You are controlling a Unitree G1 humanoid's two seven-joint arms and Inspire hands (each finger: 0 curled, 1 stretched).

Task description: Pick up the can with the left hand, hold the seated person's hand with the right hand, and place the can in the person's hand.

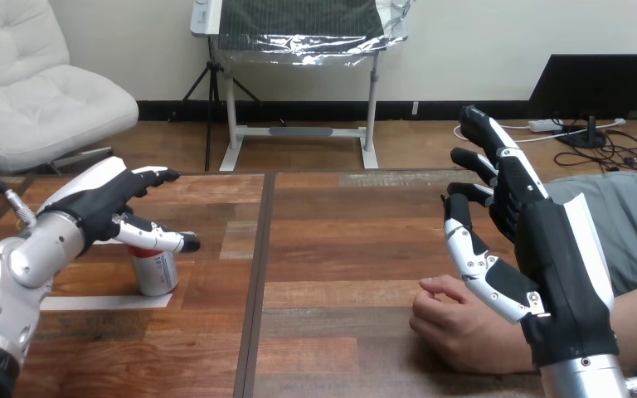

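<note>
Can (155, 271) upright near tabletop (340, 249) left edge. Left hand (104, 203) over its top, fingers wide, thumb across front: likely poised to grasp. Right hand (539, 240) upright, fingers spread, beside person's hand (456, 327) resting near right edge, not clasping it.

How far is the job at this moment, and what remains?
Nothing looks finished yet. In hand: the left hand is open over the can, which stands on the table; the right hand is open next to the person's hand, not curled round it. Left: grasping and lifting the can, holding the person's hand, placing the can in it.
</note>
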